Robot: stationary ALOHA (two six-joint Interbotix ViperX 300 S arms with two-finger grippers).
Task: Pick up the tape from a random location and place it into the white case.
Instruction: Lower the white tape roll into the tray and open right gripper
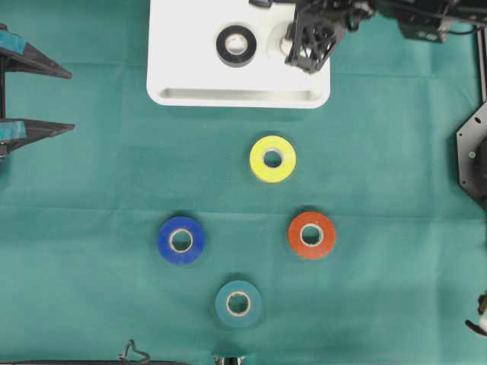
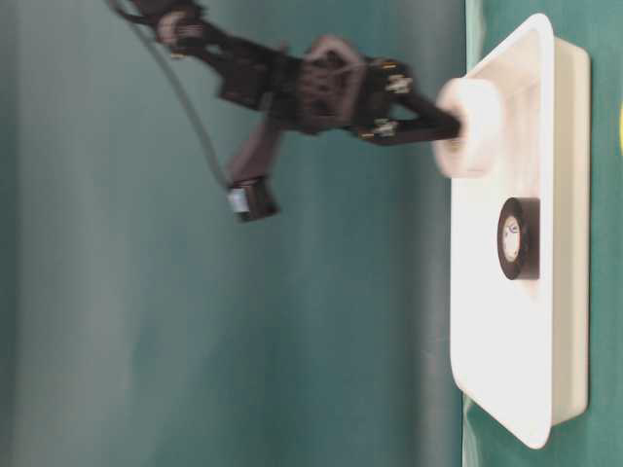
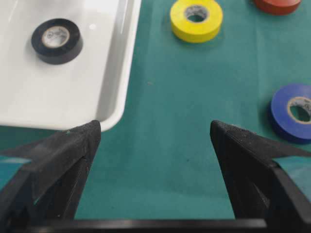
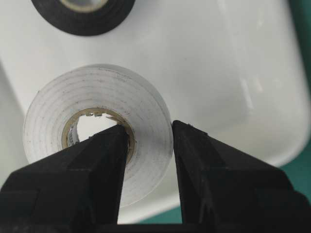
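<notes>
Green cloth (image 1: 396,114) covers the whole tabletop, flat w/ a few soft creases; in the table-level view the backdrop behind the arm is plain green too. Nothing else of the room shows.

White case (image 1: 228,95) sits at the top-centre of the overhead view, its far edge cut off by the frame, near rim facing the loose rolls. In the left wrist view its rounded corner lies just ahead of the left finger pad (image 3: 73,145), bare cloth between the two pads.

Open cloth: wide strips left & right of the roll cluster, plus a band between the case's near rim and the yellow roll.

Count, 6 tape rolls:
- black roll (image 1: 236,46), flat inside the case, left of centre
- white roll (image 4: 97,131), over the case's right part, in the right claw
- yellow roll (image 1: 272,158), on cloth, nearest the case
- blue roll (image 1: 181,240), on cloth, lower left
- red roll (image 1: 311,235), on cloth, lower right
- teal roll (image 1: 238,303), on cloth, closest to the bottom edge

The 4 cloth rolls lie flat, well apart from each other.

Right gripper (image 4: 149,160): pinching the white roll's wall, one finger through the core, one outside. Table-level view is blurred; can't tell if the roll touches the case floor.

Left gripper (image 3: 154,133): spread wide, holding nothing, at the left edge of the overhead view.
</notes>
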